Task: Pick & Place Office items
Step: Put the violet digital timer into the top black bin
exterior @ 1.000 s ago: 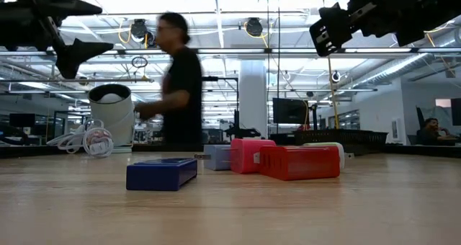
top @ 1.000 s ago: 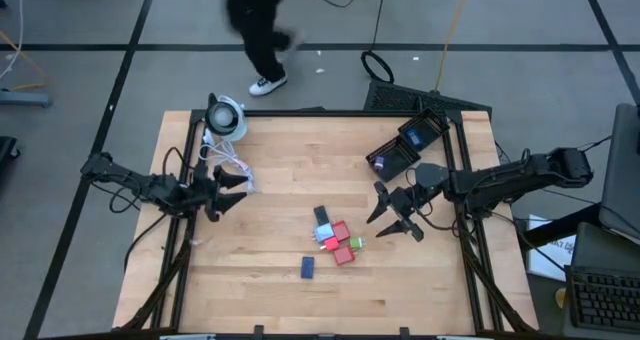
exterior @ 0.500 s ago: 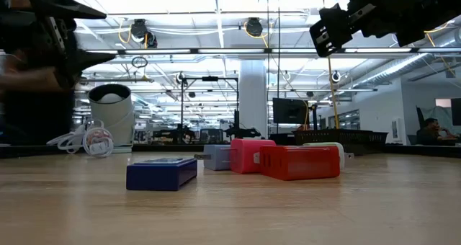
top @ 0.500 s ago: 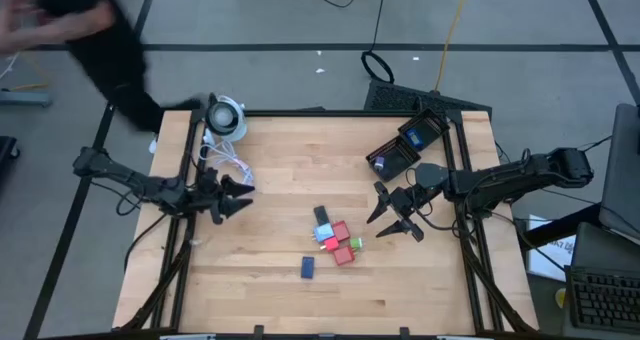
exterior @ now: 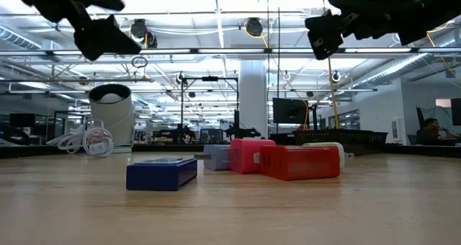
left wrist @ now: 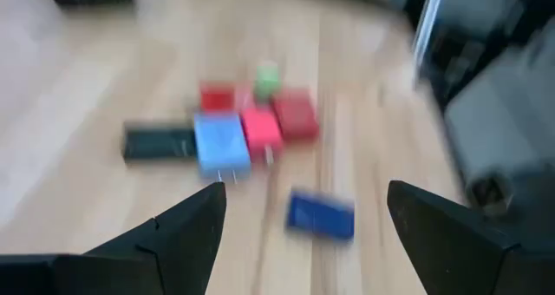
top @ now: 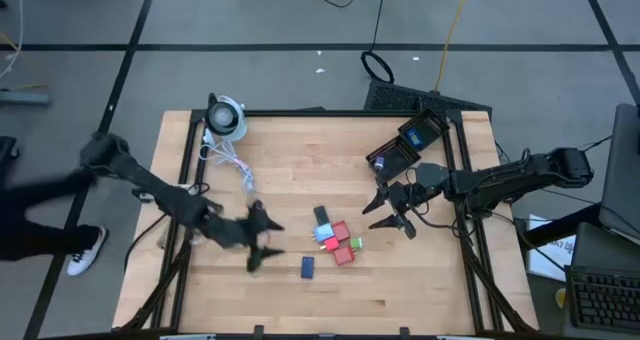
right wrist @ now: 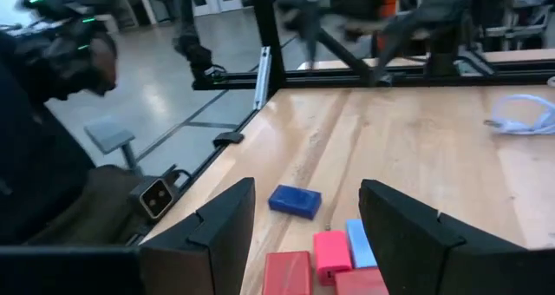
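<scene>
The office items lie in the middle of the table: a black block (top: 322, 217), a pale blue one (left wrist: 221, 145), a pink one (left wrist: 260, 128), two red ones (top: 341, 230) and a green one (top: 357, 243), close together. A blue block (top: 308, 268) lies flat by itself, nearer the front edge. My left gripper (top: 268, 242) hangs open above the table, just left of the blue block (left wrist: 321, 215), slanting down at the blocks. My right gripper (top: 386, 218) hangs open in the air right of the group, pointing level toward it (right wrist: 308, 186).
A round white-and-black device (top: 226, 117) and a white coiled cable (top: 228, 162) sit at the far left. An open black case (top: 408, 147) lies at the far right. A person stands at the table's left side (top: 40, 220). Bare wood lies along the near edge.
My left gripper has swung from beside the cable at the table's left toward the middle and the near edge, tipping downward, and now hangs next to the blue block. The blocks have stayed put. The person has walked from behind the table round to its left.
</scene>
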You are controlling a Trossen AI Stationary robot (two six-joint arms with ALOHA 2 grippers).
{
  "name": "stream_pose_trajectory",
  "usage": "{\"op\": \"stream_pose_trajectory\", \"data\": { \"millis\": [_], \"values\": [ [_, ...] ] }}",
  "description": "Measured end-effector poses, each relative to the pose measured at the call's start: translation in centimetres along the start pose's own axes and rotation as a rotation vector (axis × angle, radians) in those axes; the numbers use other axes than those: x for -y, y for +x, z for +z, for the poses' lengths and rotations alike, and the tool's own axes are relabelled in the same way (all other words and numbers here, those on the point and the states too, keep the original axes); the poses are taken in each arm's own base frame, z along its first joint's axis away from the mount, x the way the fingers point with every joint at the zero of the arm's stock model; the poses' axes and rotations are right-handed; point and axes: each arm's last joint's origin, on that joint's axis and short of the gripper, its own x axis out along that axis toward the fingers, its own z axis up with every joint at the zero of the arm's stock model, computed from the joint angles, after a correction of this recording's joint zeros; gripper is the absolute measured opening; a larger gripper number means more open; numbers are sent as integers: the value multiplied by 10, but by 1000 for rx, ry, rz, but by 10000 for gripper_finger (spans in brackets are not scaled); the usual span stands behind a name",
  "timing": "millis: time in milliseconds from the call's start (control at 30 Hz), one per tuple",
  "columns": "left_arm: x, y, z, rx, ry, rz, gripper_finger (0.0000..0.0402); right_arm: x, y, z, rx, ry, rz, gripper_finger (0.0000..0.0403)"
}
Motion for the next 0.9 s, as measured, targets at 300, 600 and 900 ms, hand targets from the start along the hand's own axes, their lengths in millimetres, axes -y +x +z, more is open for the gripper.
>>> {"op": "stream_pose_trajectory", "data": {
  "millis": [300, 600, 900],
  "values": [
    [56, 78, 13, -389, 157, 159, 324, 1, 0, 1, 16, -8, -24, 196],
    [73, 129, 10, -435, 62, 208, 323, 5, -1, 3, 49, 16, -194, 196],
    [56, 144, -2, -528, -455, 373, 324, 5, -1, 8, 108, 19, -199, 196]
  ]
}}
